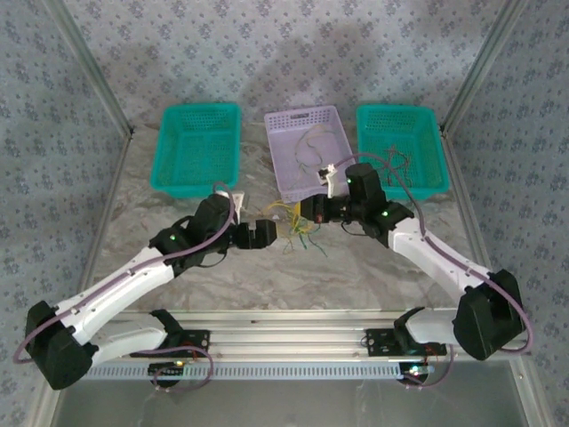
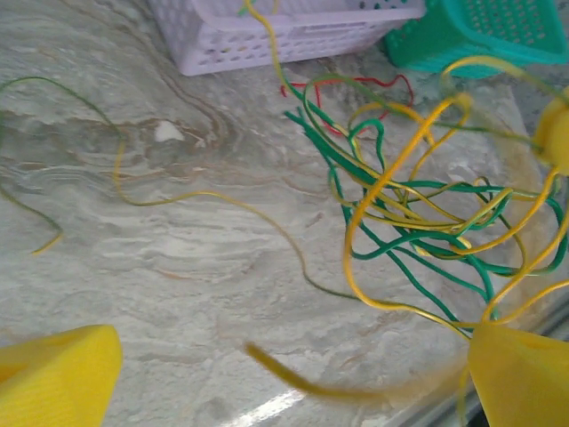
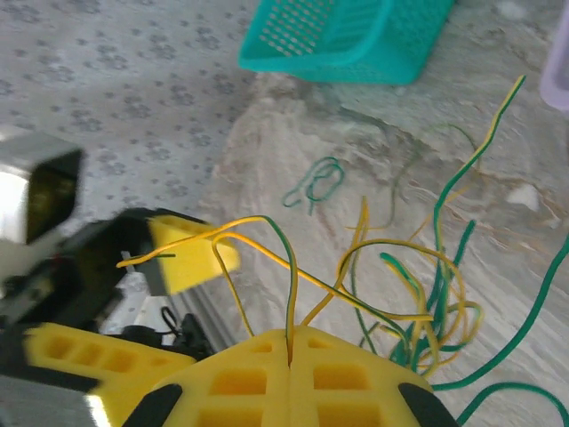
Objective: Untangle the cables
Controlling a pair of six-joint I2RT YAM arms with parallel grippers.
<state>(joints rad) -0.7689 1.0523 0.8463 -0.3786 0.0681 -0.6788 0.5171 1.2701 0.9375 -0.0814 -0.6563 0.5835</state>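
- The left gripper (image 2: 284,382) is held well above the marbled table (image 2: 160,267), its jaws spread wide and nothing between them.
- The cables (image 2: 418,222), a loose knot of green and yellow loops with a little red behind, hang from the right gripper just right of and beyond those open jaws, against the right-hand finger (image 2: 520,374).
- In the top view the knot (image 1: 298,229) is seen between the two grippers, with the left one close beside it.
- No single long axis is offered by the knot; it is judged that a strand must be taken on its left side and drawn leftward.
- The right gripper (image 3: 291,336) is pressed together on one green-and-yellow strand (image 3: 292,276), which rises from the jaws and arcs over the knot.
- Further off, a lilac basket (image 1: 277,156) is flanked by two teal baskets (image 1: 169,151).
- No brand, label or readable writing is found.
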